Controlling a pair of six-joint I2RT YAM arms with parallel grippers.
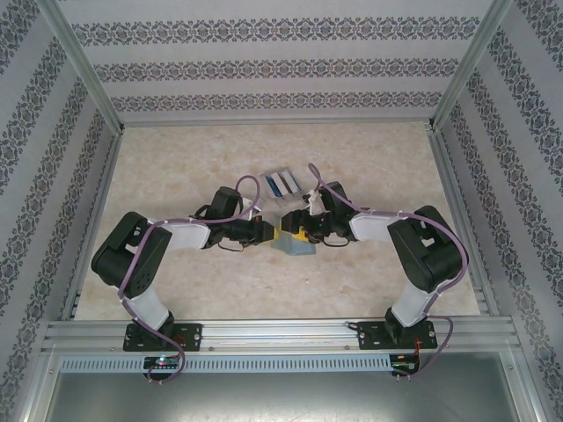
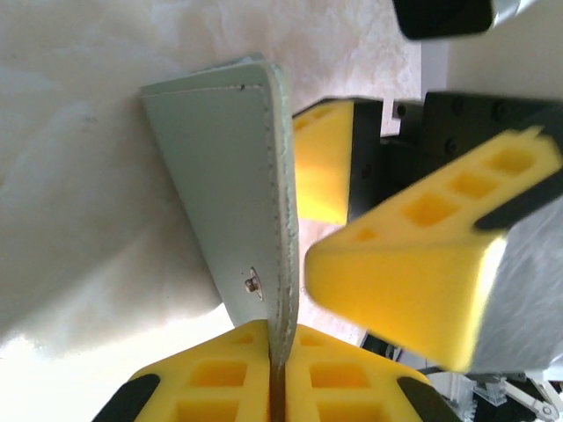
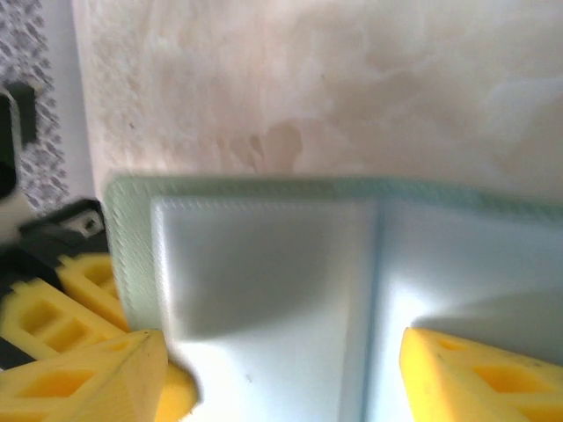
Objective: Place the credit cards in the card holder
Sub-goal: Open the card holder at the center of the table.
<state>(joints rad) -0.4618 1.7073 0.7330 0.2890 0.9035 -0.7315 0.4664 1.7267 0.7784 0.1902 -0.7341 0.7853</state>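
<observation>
At the middle of the table (image 1: 176, 167), both arms meet over the card holder (image 1: 296, 245), which lies roughly midway between the near and far edges. From the left wrist view I find the left gripper (image 2: 277, 374) pinched tight on the edge of one leaf, and that leaf stands up on edge off the surface. From the right wrist view the right gripper (image 3: 286, 378) has its fingers spread wide, one at each lower corner, with the opened inside of the holder under and between them. Whether those fingers press on the lining I cannot tell. The credit cards (image 1: 282, 182) lie in a short row just beyond the grippers on the far side, apart from the holder, and neither gripper carries one. I see no card on the holder's inner faces as far as they show. Judgement: the holder is held open, which I take as preparation. No card is inserted, so picking up and inserting every card is left to do.
</observation>
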